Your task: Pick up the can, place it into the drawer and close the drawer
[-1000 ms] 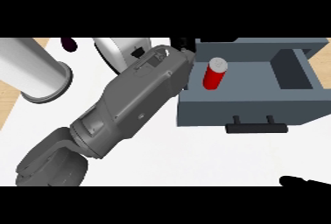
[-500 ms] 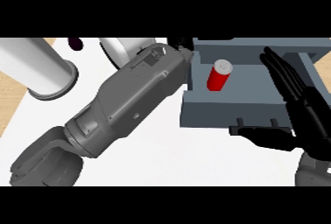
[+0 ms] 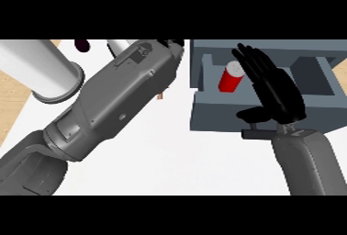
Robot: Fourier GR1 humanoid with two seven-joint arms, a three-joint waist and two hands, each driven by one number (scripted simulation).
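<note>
Head view: the red can point(image 3: 230, 79) lies inside the open grey drawer point(image 3: 224, 114), so closing is the step in hand. The right hand point(image 3: 274, 94) hangs over the drawer, fingers straight, holding nothing, thumb near the handle point(image 3: 261, 134). The left hand is hidden behind its grey forearm point(image 3: 112, 101); I cannot tell its fingers' state. To close well, set the flat palm against the drawer front and push straight, toward the cabinet.
</note>
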